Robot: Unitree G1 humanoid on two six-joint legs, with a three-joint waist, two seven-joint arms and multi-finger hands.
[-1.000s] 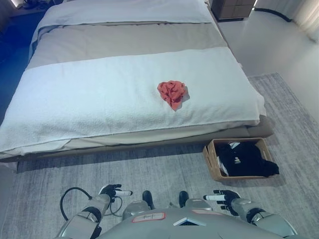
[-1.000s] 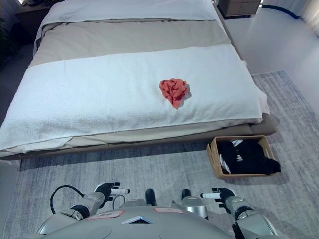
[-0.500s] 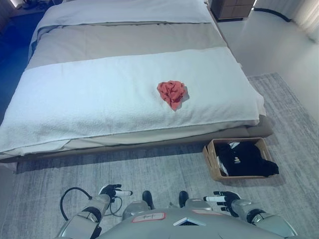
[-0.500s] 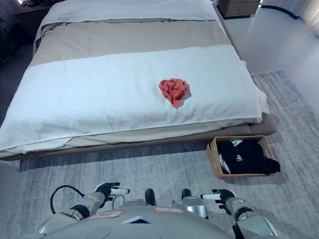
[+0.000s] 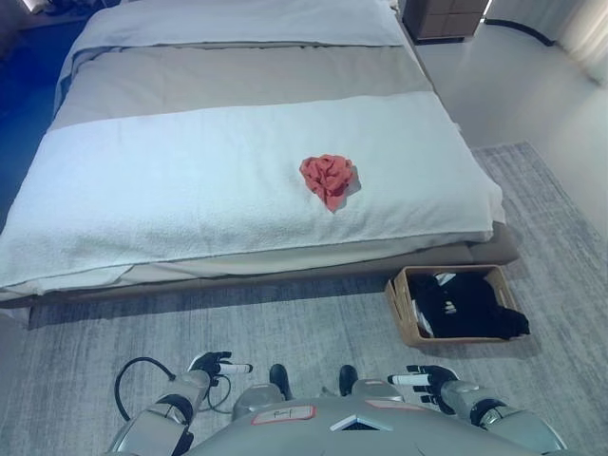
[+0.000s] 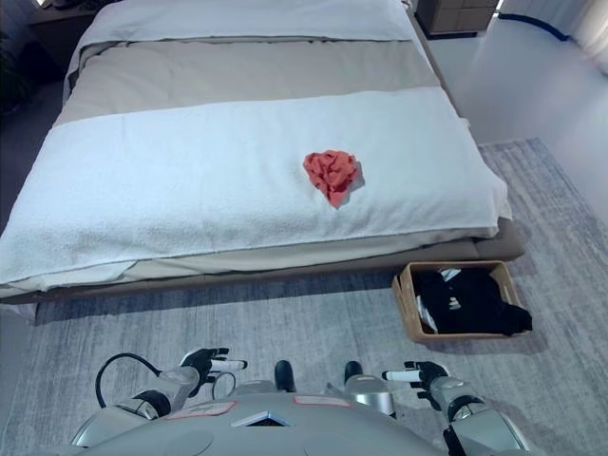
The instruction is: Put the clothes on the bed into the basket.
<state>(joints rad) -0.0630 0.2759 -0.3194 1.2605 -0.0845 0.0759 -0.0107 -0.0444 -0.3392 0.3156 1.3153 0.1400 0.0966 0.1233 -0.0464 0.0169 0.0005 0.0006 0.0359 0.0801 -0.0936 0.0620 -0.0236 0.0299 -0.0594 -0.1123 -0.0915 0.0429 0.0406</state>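
Grey rug [image 5: 285,323] slides down a touch as the view shifts; nothing else moved. Red garment [image 5: 328,178] waits on the bed [image 5: 142,190], basket [image 5: 407,313] holds black clothes [image 5: 465,306], left hand [image 5: 211,366] and right hand [image 5: 429,380] hang relaxed, empty.

I count one bed [image 5: 237,180] before me, with one white blanket [image 5: 190,199] spread across it. On that blanket lies one crumpled red garment [image 5: 328,178]. Down on the one grey rug [image 5: 285,323] stands one wicker basket [image 5: 403,309], and in it I can make out one dark heap of clothing [image 5: 467,304]. Beyond the bed's far corner stands one dark cabinet [image 5: 442,16]. My own two hands, left hand [image 5: 213,365] and right hand [image 5: 429,381], show at the bottom.
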